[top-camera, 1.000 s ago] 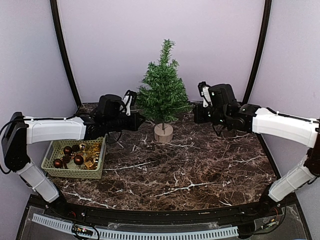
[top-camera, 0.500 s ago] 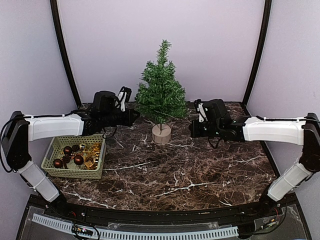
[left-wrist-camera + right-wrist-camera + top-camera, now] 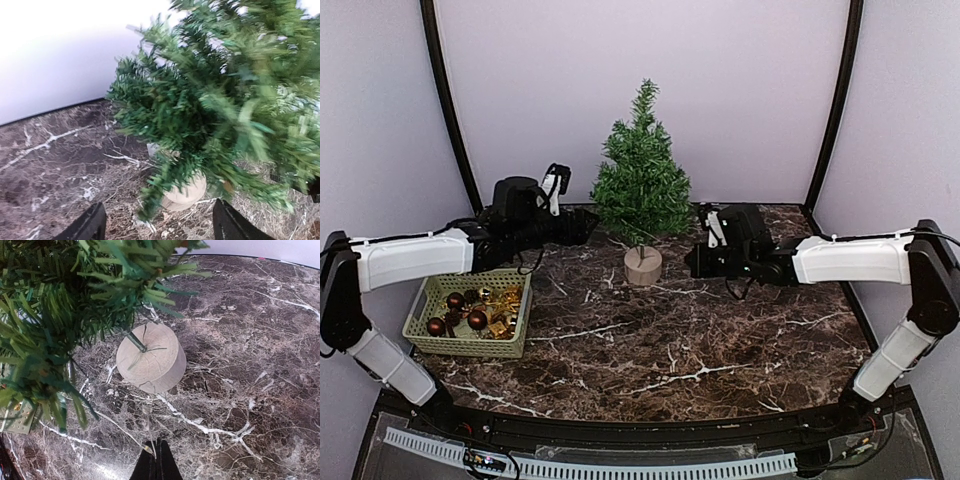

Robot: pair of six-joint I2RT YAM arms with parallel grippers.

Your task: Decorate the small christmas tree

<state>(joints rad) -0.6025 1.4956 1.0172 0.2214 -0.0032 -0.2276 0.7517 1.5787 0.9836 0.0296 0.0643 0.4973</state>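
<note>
The small christmas tree [image 3: 640, 175] stands upright on its pale wooden stump base [image 3: 643, 266] at the back middle of the marble table. My left gripper [image 3: 584, 226] hovers at the tree's left lower branches. In the left wrist view it [image 3: 160, 227] is open wide, its fingers [image 3: 90, 225] either side of blurred green branches [image 3: 210, 105], holding nothing. My right gripper [image 3: 692, 262] is low, just right of the base. In the right wrist view it [image 3: 158, 462] is shut, short of the stump [image 3: 151, 362]. A thin pale strand [image 3: 120, 432] runs from its tips toward the branches.
A green basket [image 3: 428, 300] with dark red balls and gold ornaments sits at the left, under my left arm. Black frame posts [image 3: 448, 100] rise at both back corners before the pale wall. Dark marble table [image 3: 700, 340] spreads in front of the tree.
My left gripper has opened and drawn back slightly left and up. My right gripper has dropped and moved left toward the stump base. The tree has shifted slightly left.
</note>
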